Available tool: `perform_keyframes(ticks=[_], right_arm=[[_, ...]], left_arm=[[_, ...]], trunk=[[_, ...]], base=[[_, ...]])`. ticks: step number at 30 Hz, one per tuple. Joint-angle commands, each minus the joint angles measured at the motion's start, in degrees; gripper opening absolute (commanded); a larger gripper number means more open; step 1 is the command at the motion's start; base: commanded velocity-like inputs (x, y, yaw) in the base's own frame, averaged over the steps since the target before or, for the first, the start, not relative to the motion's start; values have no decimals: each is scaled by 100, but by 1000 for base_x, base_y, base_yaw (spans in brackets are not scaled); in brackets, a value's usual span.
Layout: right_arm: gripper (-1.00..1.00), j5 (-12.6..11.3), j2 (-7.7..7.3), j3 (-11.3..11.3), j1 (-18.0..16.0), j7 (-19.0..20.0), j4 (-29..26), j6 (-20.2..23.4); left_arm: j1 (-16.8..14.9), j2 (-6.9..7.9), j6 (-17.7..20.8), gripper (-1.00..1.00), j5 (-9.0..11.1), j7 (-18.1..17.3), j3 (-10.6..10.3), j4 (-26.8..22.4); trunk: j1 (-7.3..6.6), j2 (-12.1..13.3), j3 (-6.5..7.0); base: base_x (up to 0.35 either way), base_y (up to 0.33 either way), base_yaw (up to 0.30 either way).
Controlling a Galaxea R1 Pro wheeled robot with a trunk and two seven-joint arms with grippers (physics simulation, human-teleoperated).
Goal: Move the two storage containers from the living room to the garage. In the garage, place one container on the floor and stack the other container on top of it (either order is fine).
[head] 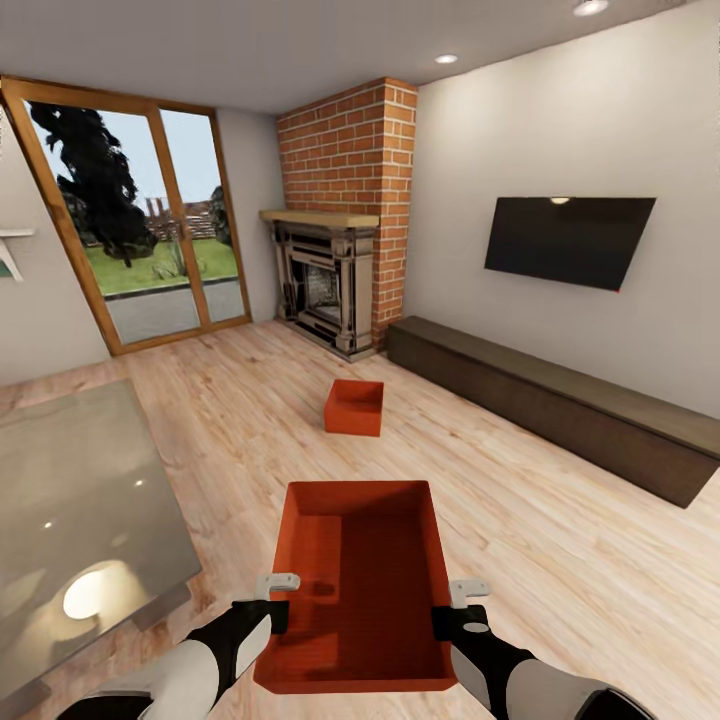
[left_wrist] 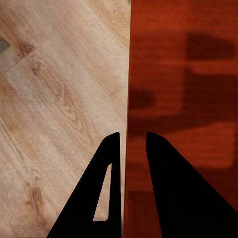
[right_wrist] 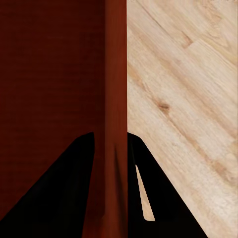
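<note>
One orange-red storage container [head: 365,570] hangs close in front of me over the living room's wood planks [head: 520,520]. My left gripper [head: 278,600] is shut on its left wall and my right gripper [head: 455,605] on its right wall. In the left wrist view the gripper [left_wrist: 132,135] straddles the thin wall of the container [left_wrist: 183,74]. In the right wrist view the gripper [right_wrist: 113,136] pinches the rim of the container [right_wrist: 49,74]. The second storage container [head: 354,407] sits on the planks farther ahead, before the fireplace. The garage is out of view.
A red-brick fireplace [head: 340,220] stands in the far corner. A long dark low cabinet [head: 560,400] runs along the right wall under a black screen [head: 568,240]. A glass-topped table [head: 70,500] is close on my left. Glass doors [head: 140,230] fill the left wall.
</note>
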Motion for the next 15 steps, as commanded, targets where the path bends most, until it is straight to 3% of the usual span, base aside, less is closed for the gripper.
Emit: perform_keyframes(ticks=[1, 15], right_arm=[[-100, -70, -35, 17, -6, -61, 11, -39], [-100, -70, -35, 19, -6, -62, 11, -39]], left_arm=[[-1, 26, 44, -100, -87, 155, -25, -12], [-2, 30, 44, -100, -87, 155, -25, -12]], trunk=[[2, -8, 0], [2, -8, 122]], base=[[0, 0, 0], [0, 0, 0]])
